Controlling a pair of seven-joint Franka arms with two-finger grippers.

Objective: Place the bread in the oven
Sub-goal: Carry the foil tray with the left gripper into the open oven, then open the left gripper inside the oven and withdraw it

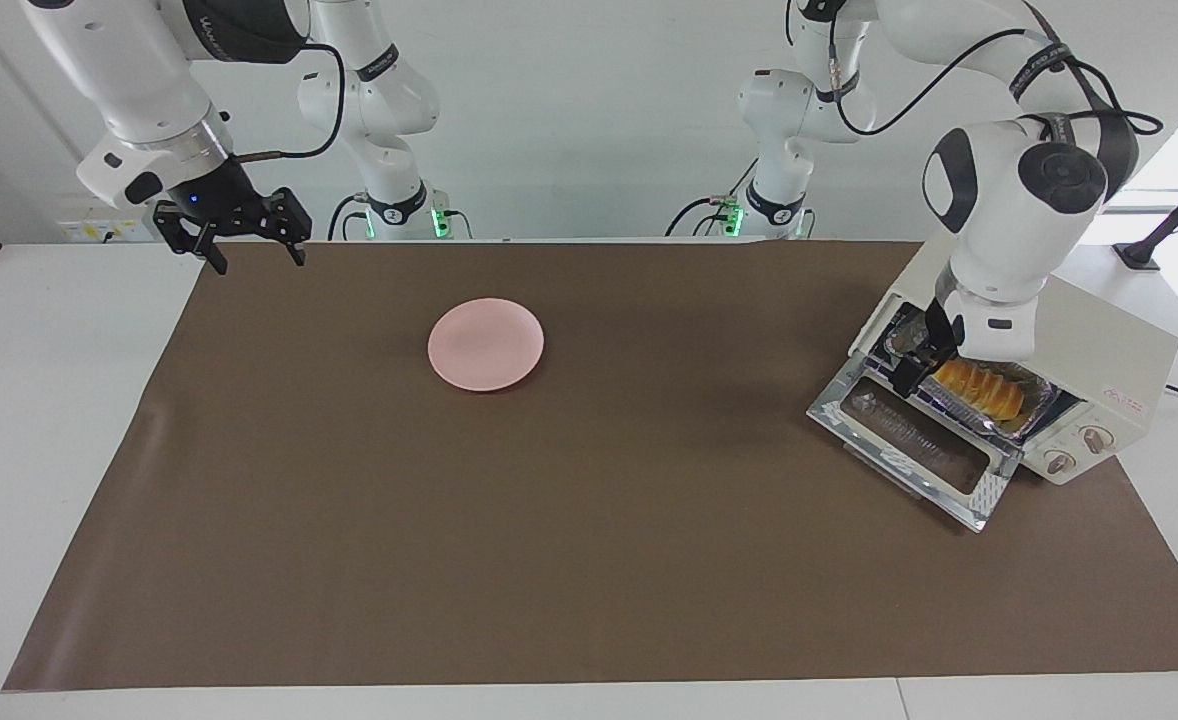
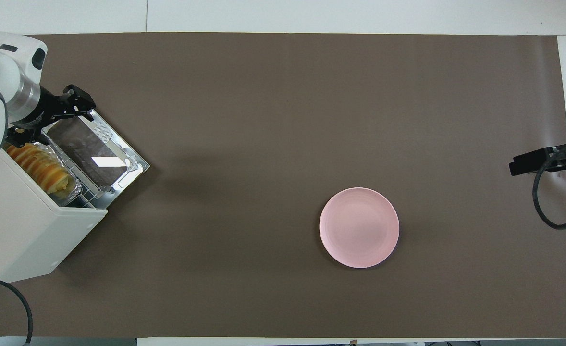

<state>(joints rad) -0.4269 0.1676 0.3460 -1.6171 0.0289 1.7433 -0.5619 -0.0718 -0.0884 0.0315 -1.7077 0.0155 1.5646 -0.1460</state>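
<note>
**Operator:** Where is the bread (image 1: 979, 390) lying, and how is it likely to handle?

**Technician:** The bread is sitting in a crinkled foil tray (image 1: 1034, 405), which is resting on the wire rack in the mouth of the toaster oven (image 1: 1099, 350). The oven is standing at the left arm's end of the brown mat (image 1: 589, 560), close to that end's edge; its glass door (image 1: 914, 440) is lying folded down flat, toward the middle of the mat. The loaf is probably light, soft and easily dented. The foil tray is probably thin and liable to buckle. Any hold is best taken on the tray rim, or across the loaf's narrow width with light pressure.

**Operator:** And where is the loaf relative to the jaws?

**Technician:** The left gripper (image 1: 911, 372) is hanging at the oven opening, beside the loaf and tray. The bread is lying beside the jaws, not between them. The jaws are spread, not pinching the tray rim.

**Operator:** The other arm?

**Technician:** The right gripper (image 1: 249, 240) is waiting above the mat's edge at the right arm's end, its jaws spread and holding nothing. A pink plate (image 1: 486, 344) is lying bare near the mat's middle.
</note>
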